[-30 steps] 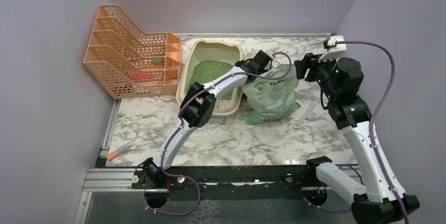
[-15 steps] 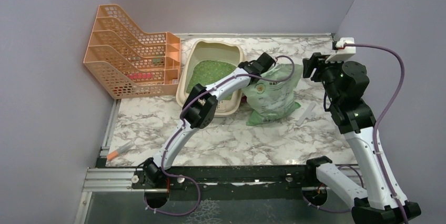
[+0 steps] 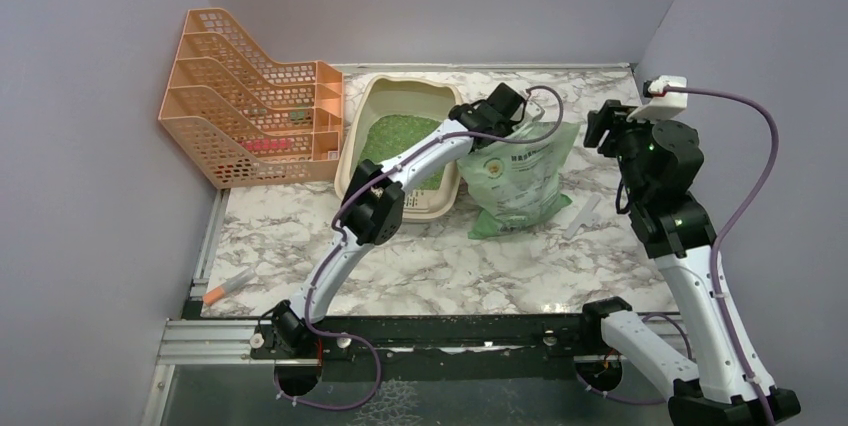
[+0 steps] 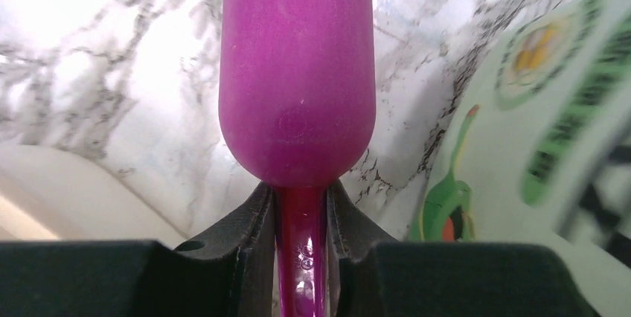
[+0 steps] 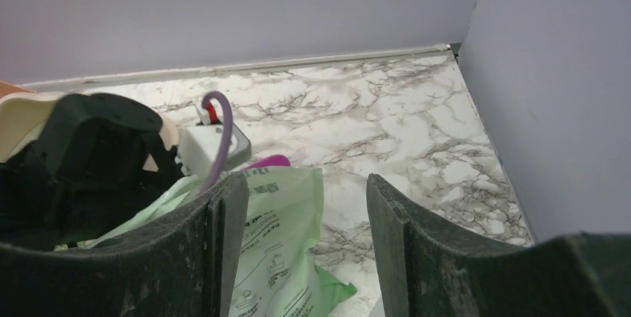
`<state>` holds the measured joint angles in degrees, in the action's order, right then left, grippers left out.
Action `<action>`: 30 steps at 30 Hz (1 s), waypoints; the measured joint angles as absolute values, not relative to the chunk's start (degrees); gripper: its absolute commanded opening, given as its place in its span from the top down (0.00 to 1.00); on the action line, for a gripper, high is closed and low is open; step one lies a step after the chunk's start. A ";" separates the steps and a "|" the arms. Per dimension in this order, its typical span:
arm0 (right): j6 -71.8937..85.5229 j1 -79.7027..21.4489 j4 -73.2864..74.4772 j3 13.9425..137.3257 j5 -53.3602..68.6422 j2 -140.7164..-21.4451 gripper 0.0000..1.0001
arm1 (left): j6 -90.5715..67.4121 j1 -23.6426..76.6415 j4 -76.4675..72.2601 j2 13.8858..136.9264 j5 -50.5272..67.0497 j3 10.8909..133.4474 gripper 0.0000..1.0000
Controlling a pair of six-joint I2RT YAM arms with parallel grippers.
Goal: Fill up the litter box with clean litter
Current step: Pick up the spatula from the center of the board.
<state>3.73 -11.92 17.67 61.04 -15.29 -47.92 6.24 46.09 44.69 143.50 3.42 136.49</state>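
The beige litter box (image 3: 364, 111) sits at the back middle with clean litter (image 3: 396, 135) as green granules on its floor. To its right slumps the pale green printed bag (image 3: 520, 181). My left gripper (image 3: 512, 112) hovers at the bag's upper left corner, and the wrist view shows it (image 4: 300, 209) shut on the thin handle of a magenta scoop (image 4: 296, 71). The bag (image 4: 536, 138) lies to that scoop's right. My right gripper (image 3: 601, 126) hangs open to the right of the bag, with nothing between its fingers (image 5: 223, 235). Below it show the bag (image 5: 279, 235) and the scoop's tip (image 5: 269, 161).
An orange mesh file rack (image 3: 250, 96) stands at the back left against the litter box. A white strip (image 3: 583, 214) lies right of the bag. An orange-capped tube (image 3: 228, 286) rests by the left front edge. Purple walls close the left, back and right.
My left gripper has closed on the scoop's handle and shifted slightly toward the back. My right arm has pulled away to the right of the bag, still open.
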 measured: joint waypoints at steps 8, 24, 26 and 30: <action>5.39 -11.92 17.69 59.83 -15.38 -47.83 0.36 | 5.08 45.23 41.91 135.57 -1.21 136.49 1.00; 11.79 -11.92 15.86 58.06 -3.16 -48.82 0.37 | -3.14 37.28 32.95 117.10 4.93 128.55 1.00; 14.26 -11.92 13.69 57.21 2.85 -49.71 0.37 | -5.89 34.11 30.26 113.93 9.54 123.92 1.00; 19.86 -11.92 5.96 52.95 14.94 -51.09 0.34 | -13.63 27.05 20.38 104.79 19.27 109.16 1.00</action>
